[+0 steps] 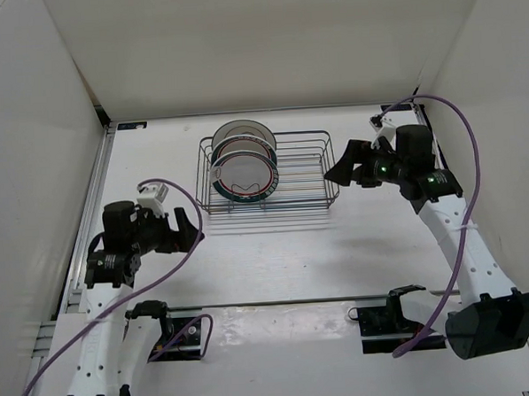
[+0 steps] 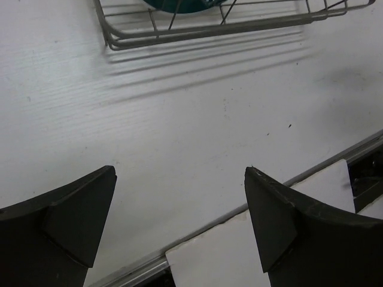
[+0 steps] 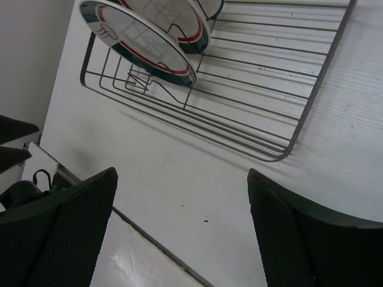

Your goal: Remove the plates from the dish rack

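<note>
Dish rack [image 1: 268,173] at far centre of desk [image 1: 277,259], long axis running left-right. Three plates on edge in rack's left half, one behind other, faces turned toward arms, tilted. Teal-rimmed plate [image 1: 244,177] in front; another teal-rimmed plate [image 1: 243,135] just behind it. Left gripper [image 1: 193,226] low over desk near rack's front-left corner, apart from it, jaws spread wide, nothing between. Right gripper [image 1: 341,166] just beside rack's right end, pointing left at it, jaws likewise spread, empty.
</note>
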You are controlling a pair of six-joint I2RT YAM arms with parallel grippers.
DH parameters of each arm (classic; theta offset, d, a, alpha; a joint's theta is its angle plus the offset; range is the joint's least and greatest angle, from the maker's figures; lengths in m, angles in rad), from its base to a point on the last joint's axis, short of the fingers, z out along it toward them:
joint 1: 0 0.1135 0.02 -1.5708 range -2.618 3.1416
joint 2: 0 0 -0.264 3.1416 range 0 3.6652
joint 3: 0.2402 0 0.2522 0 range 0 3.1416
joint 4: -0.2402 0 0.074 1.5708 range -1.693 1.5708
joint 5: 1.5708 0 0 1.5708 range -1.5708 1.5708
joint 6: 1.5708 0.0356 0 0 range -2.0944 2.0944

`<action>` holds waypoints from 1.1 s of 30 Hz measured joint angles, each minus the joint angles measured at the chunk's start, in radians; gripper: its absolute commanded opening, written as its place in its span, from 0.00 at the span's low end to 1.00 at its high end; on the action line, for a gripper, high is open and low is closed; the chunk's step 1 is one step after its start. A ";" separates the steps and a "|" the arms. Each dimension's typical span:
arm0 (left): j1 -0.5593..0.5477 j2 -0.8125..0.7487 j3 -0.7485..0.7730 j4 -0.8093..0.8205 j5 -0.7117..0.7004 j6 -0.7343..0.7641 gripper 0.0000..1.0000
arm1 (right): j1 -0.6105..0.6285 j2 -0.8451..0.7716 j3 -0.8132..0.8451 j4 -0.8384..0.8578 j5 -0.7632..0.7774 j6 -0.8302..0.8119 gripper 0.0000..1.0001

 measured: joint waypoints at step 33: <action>-0.029 -0.080 -0.118 -0.111 -0.248 -0.082 1.00 | 0.325 0.703 0.447 0.170 -0.006 -0.447 0.63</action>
